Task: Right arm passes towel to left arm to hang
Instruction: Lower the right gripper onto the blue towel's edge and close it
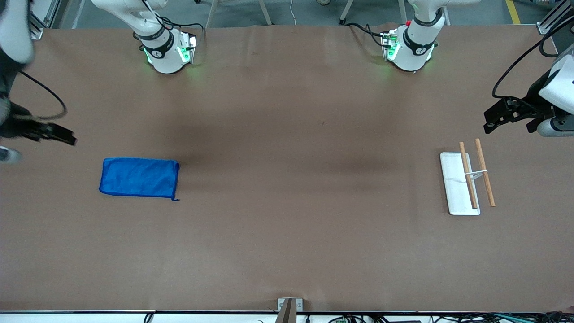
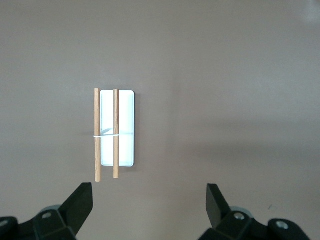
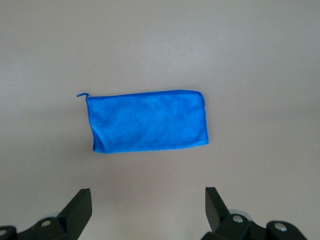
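Right gripper (image 1: 67, 135) up in air at right arm's end of table, jaws spread wide, nothing held. Towel (image 1: 139, 177) flat on table (image 1: 287, 224) near it, folded rectangle, untouched.

Step in hand, my read: right arm's first pick. Descend over short hem, pinch all layers, lift clear before carrying toward middle. Layer count hard to judge from here.

Rack (image 1: 459, 184) with two wooden rods at left arm's end. Left gripper (image 1: 491, 123) waits above it, jaws released, empty.

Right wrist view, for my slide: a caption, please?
Open right hand above the flat blue towel on the brown table.
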